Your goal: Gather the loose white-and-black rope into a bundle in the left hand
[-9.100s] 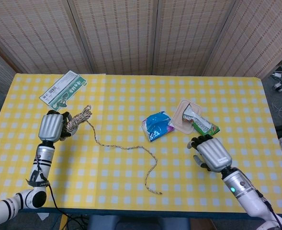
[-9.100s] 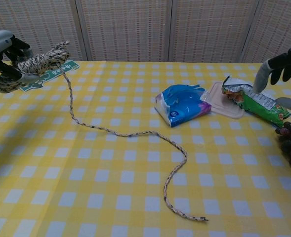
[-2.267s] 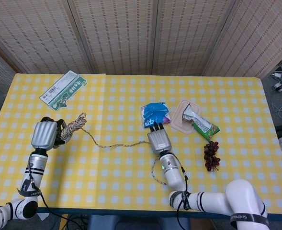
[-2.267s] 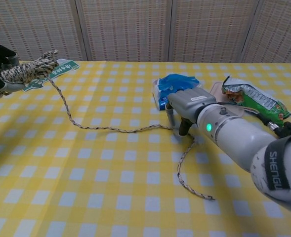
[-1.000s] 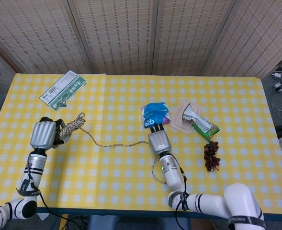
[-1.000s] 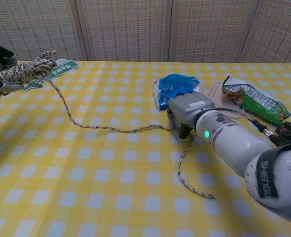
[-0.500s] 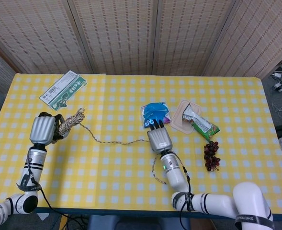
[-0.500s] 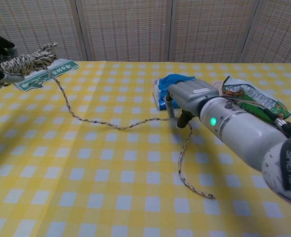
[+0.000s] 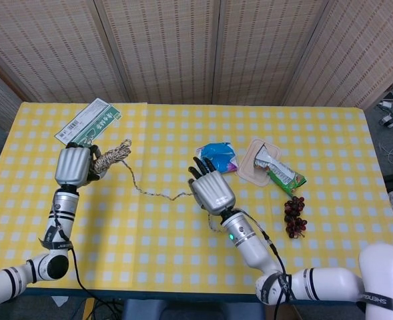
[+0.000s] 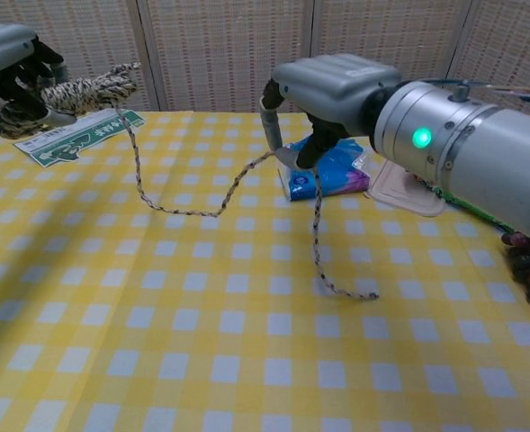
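Note:
My left hand [image 9: 73, 167] [image 10: 8, 49] grips a coiled bundle [image 9: 109, 158] [image 10: 76, 93] of the white-and-black rope at the table's left. From the bundle the loose rope [image 9: 149, 192] sags to the yellow check cloth and climbs to my right hand [image 9: 213, 190] [image 10: 336, 85]. That hand is raised above the table's middle and pinches the rope on its underside, other fingers spread. Below the pinch the tail [image 10: 316, 225] hangs down, and its end lies on the cloth.
A blue packet [image 9: 216, 155] lies just behind the right hand. A beige tray [image 9: 253, 167], a green snack bag [image 9: 283, 175] and dark grapes [image 9: 293, 215] are to its right. A green-and-white card [image 9: 89, 125] lies at the back left.
My right hand has lifted off the table with the rope pinched, pulling the middle of the rope and most of the tail into the air. My left hand has risen slightly with the bundle.

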`<action>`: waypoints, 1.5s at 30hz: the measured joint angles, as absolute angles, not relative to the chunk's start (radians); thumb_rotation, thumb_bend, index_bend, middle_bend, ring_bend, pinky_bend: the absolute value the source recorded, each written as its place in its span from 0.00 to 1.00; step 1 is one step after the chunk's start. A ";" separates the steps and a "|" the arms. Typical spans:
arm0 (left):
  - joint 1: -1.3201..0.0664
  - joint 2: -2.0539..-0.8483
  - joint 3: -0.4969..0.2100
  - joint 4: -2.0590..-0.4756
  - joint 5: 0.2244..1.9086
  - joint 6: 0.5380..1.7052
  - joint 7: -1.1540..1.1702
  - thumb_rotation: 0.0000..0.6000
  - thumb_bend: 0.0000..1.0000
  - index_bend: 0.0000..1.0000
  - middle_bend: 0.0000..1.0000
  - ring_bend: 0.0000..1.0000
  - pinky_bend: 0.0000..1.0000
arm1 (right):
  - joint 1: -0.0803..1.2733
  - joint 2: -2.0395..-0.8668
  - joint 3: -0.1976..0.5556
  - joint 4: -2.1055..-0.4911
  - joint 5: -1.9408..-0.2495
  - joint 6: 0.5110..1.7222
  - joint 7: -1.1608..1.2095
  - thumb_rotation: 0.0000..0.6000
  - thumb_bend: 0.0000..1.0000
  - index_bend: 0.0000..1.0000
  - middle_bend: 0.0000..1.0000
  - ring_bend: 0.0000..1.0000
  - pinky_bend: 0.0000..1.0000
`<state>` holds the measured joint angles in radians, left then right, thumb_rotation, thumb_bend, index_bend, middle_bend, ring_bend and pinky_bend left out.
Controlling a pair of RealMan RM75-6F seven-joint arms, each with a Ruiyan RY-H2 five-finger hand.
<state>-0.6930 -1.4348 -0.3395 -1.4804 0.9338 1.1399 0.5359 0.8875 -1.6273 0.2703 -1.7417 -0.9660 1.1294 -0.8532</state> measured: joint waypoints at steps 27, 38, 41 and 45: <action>-0.813 -1.585 -0.324 -1.640 1.047 1.223 0.554 0.99 0.25 0.68 0.70 0.49 0.27 | 1.183 -1.615 0.512 -1.620 -0.791 1.080 -0.832 1.00 0.51 0.60 0.24 0.04 0.08; -0.784 -1.589 -0.289 -1.618 1.220 1.258 0.348 1.00 0.25 0.68 0.70 0.49 0.27 | 1.201 -1.607 0.500 -1.503 -0.698 1.071 -0.782 1.00 0.51 0.60 0.24 0.04 0.08; -0.772 -1.584 -0.289 -1.611 1.246 1.271 0.286 1.00 0.25 0.68 0.70 0.49 0.27 | 1.198 -1.607 0.493 -1.478 -0.685 1.066 -0.754 1.00 0.51 0.60 0.24 0.04 0.08; -0.757 -1.575 -0.294 -1.598 1.283 1.292 0.224 1.00 0.25 0.68 0.70 0.49 0.27 | 1.189 -1.606 0.480 -1.447 -0.678 1.058 -0.718 1.00 0.51 0.60 0.24 0.04 0.08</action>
